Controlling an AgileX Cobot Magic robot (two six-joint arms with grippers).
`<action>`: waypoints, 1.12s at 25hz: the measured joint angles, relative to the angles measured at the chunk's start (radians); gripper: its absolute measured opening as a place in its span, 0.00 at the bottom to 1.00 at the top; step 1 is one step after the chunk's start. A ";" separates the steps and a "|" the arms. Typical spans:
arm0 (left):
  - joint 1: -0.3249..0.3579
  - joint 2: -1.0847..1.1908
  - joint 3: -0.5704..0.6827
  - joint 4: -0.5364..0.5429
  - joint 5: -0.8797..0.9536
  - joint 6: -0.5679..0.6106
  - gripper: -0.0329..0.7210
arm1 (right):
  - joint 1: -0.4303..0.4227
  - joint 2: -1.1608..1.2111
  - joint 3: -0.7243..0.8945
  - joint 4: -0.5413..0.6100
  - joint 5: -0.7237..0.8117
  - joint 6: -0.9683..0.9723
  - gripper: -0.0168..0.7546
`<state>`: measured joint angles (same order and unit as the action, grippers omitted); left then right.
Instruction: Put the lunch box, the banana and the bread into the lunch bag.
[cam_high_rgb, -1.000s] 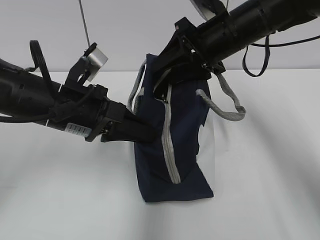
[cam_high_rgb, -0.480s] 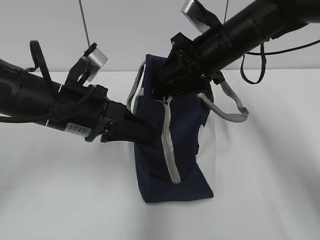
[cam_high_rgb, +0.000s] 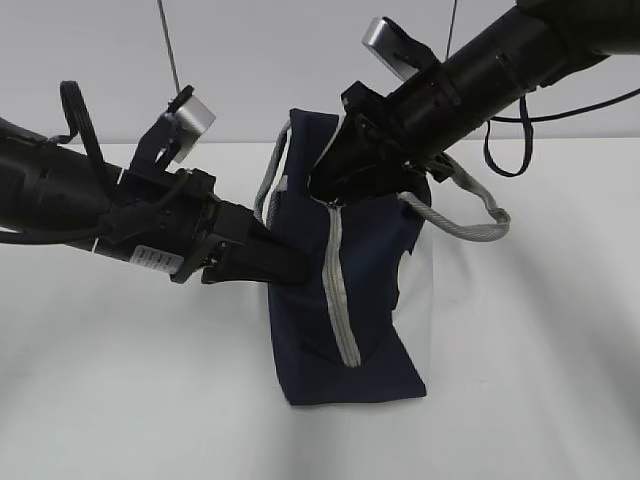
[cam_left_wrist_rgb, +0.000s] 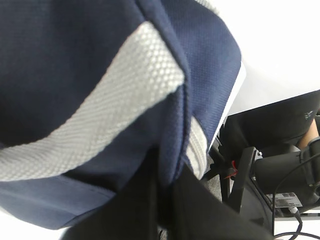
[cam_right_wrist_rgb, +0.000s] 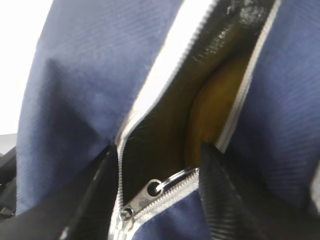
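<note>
My left gripper (cam_high_rgb: 285, 265) is pinched tight on a fold of the lunch bag (cam_high_rgb: 370, 300), at its left side; in my left wrist view the navy cloth and a grey webbing handle (cam_left_wrist_rgb: 95, 117) fill the picture, with the cloth caught between my dark fingers (cam_left_wrist_rgb: 145, 210) at the bottom edge.

The lunch bag stands on the white bench (cam_high_rgb: 520, 380), leaning, its grey zipper (cam_high_rgb: 340, 290) running down the front face. A second webbing handle (cam_high_rgb: 470, 215) loops out to the right.

My right gripper (cam_high_rgb: 335, 180) sits at the bag's top, at the upper end of the zipper. In my right wrist view its 2 fingers (cam_right_wrist_rgb: 95, 195) stand apart on either side of the zipper opening (cam_right_wrist_rgb: 200, 100), and I cannot tell whether they grip anything. The metal ring pull (cam_right_wrist_rgb: 172, 180) lies between them. Inside the opening, against the dark lining, a yellow-brown shape shows, the banana (cam_right_wrist_rgb: 212, 107) as far as I can tell.
</note>
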<state>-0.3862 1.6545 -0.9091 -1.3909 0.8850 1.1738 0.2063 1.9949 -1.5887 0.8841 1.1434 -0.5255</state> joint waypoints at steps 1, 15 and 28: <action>0.000 0.000 0.000 0.000 -0.001 0.000 0.05 | 0.000 0.000 0.000 -0.003 0.000 0.005 0.53; -0.001 0.001 0.000 -0.001 -0.008 0.000 0.05 | 0.018 0.039 -0.001 -0.025 -0.012 0.081 0.50; -0.001 0.001 0.000 -0.001 -0.008 0.000 0.05 | 0.028 0.039 -0.001 -0.074 -0.032 0.167 0.33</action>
<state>-0.3870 1.6557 -0.9091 -1.3920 0.8774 1.1738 0.2343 2.0334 -1.5893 0.8102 1.1118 -0.3582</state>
